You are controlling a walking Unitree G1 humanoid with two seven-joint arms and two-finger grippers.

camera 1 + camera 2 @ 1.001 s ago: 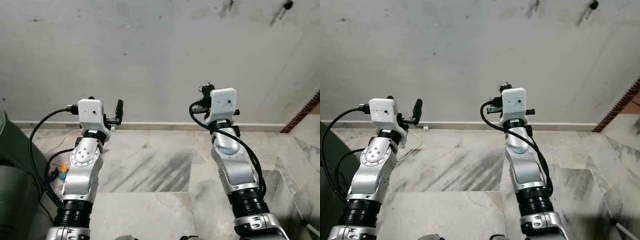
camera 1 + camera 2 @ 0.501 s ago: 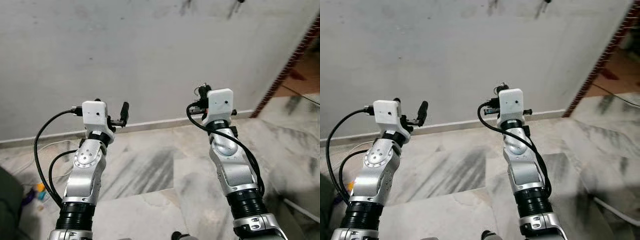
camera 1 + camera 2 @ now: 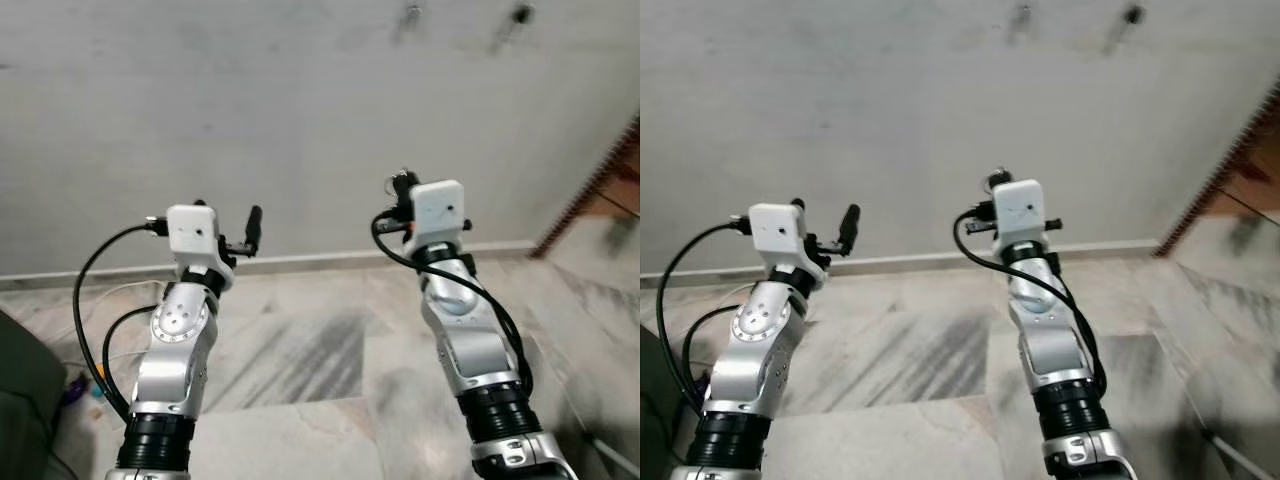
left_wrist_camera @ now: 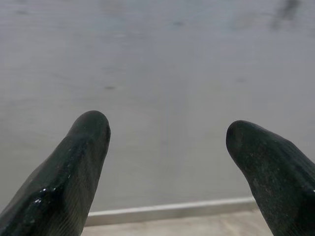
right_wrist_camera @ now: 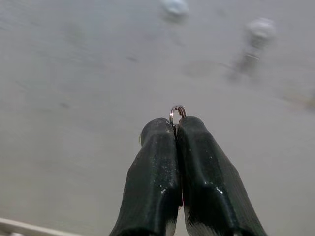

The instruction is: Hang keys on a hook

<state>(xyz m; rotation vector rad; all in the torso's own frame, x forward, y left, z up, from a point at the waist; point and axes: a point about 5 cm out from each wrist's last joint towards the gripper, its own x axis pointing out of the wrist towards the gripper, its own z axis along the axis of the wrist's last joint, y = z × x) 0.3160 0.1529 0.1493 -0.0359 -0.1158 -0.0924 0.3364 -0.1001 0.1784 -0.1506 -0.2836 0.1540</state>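
- Right wrist view looks along the right pincer (image 5: 175,129), and its two black fingers (image 5: 152,182) are pressed tight together.
- A small silver key ring (image 5: 177,111) pokes out from between the tips, so the right pincer is pinching it.
- Whatever hangs from the ring is hidden behind the fingers.
- Past the ring is a grey wall (image 5: 74,98), and two blurry hooks (image 5: 173,7) sit high up on it, too fuzzy to see their shape.
- Left wrist view shows the left pincer (image 4: 167,132) with its two fingers (image 4: 74,172) spread wide apart and nothing between them.
- Behind those fingers is the same grey wall, with a pale strip (image 4: 167,211) where it meets the floor.
- From the left eye view, both silver arms reach out toward the wall, the left arm (image 3: 175,350) on the left and the right arm (image 3: 465,340) on the right.
- The right pincer is mostly hidden behind the white box (image 3: 436,207) on its wrist, but the ring can just be seen from up here.
- One black finger (image 3: 253,222) of the left pincer sticks up beside its own white box.
- Two dark marks (image 3: 520,14) near the top of the wall are blurry.
- A marble floor (image 3: 310,350) with grey streaks lies below the arms.
- A dark green thing (image 3: 25,390) is cut off at the left edge, and little coloured bits (image 3: 85,385) lie beside it, too small to tell what they are.
- A brown edge (image 3: 595,190) is cut off at the right side.
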